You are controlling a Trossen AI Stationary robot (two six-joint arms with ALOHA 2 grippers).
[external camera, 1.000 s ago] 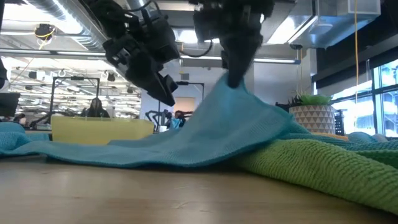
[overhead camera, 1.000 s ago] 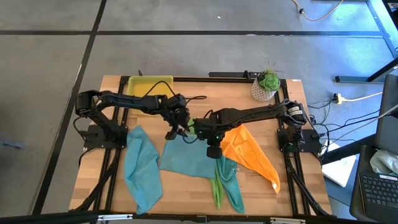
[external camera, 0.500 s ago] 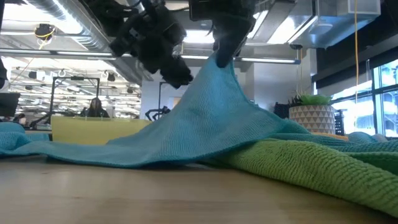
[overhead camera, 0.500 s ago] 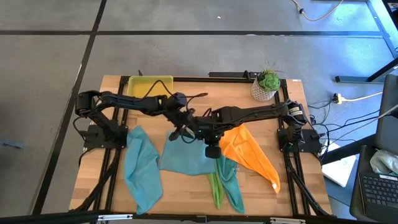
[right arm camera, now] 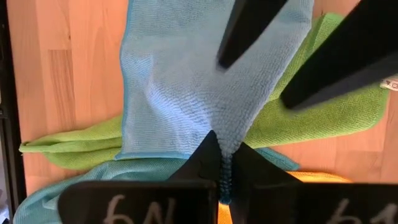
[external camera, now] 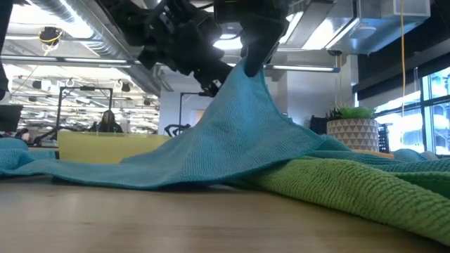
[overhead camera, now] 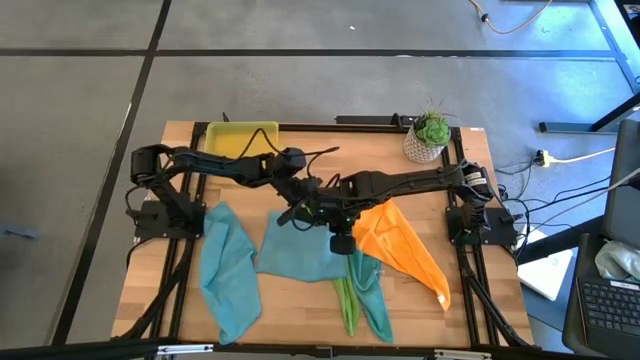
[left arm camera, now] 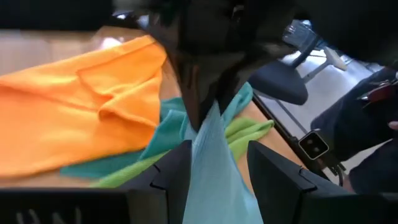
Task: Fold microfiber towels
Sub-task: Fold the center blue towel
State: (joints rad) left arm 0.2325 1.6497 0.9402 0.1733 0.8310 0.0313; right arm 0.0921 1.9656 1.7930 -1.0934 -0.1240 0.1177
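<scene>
Light blue towel (overhead camera: 300,252) lies mid-counter, one corner pulled up into a peak. Right pincer (right arm camera: 222,180) is clamped on that corner, w/ cloth draping down toward the front edge. Left pincer (left arm camera: 214,165), fingers apart, straddles the hanging cloth just below the peak, so it's the nearer arm for the next pinch.
</scene>
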